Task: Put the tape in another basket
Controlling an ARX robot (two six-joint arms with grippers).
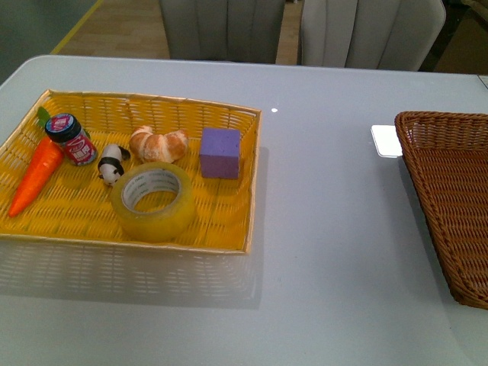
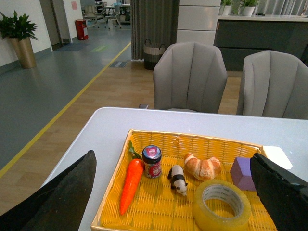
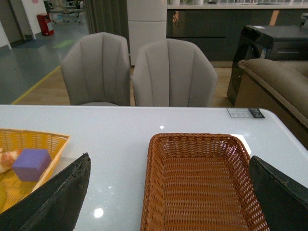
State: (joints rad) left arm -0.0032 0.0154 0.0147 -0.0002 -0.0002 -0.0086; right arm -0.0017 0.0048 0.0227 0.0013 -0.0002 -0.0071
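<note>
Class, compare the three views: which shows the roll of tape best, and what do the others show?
The front view: the tape lies whole and unobstructed in the yellow basket. The left wrist view shows the tape too, but right at the picture's edge. The right wrist view shows only a sliver of it, at the left edge.

The left gripper (image 2: pixel 172 158) has two big, dull black fingers (image 2: pixel 62 197) shaped like wedges. The right gripper (image 3: pixel 169 157) has the same black wedge fingers (image 3: pixel 281 192), with pale, worn-looking edges.
</note>
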